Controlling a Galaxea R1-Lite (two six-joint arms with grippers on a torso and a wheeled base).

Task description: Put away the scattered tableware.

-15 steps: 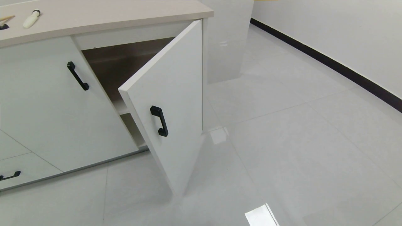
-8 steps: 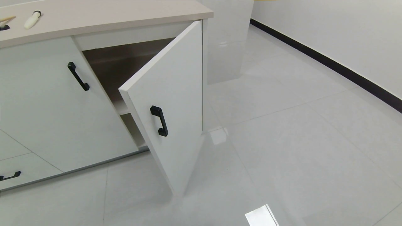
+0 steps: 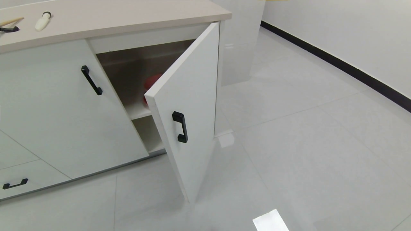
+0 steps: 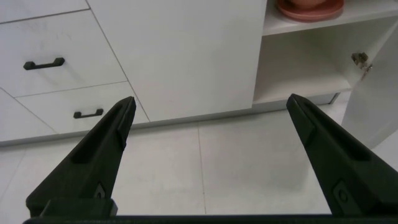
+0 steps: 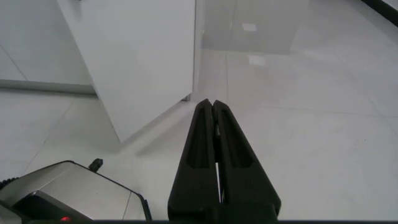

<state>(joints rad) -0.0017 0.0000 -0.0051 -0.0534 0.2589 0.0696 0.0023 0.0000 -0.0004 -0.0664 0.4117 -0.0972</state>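
Observation:
A white-handled utensil (image 3: 42,21) and a wooden stick with a black piece (image 3: 9,26) lie on the beige countertop (image 3: 128,12) at the far left. Below it a white cabinet door (image 3: 192,96) with a black handle (image 3: 180,126) stands partly open. Inside, a red dish (image 3: 151,82) sits on the upper shelf (image 3: 138,110), half hidden by the door's edge. The left wrist view shows this reddish dish (image 4: 309,7) on the shelf, beyond my left gripper (image 4: 211,102), which is open, empty and low over the floor. My right gripper (image 5: 212,104) is shut and empty, hanging over the floor near the open door (image 5: 143,56).
A closed cabinet door (image 3: 48,106) with a black handle (image 3: 91,80) is left of the opening, and drawers (image 4: 56,62) lie further left. A white pillar (image 3: 239,41) stands right of the cabinet. Bare tiled floor (image 3: 305,144) spreads to the right up to a wall with a black skirting.
Everything in the head view has shifted to the right, so the camera moved. The red dish inside the cabinet has come into sight past the door's edge.

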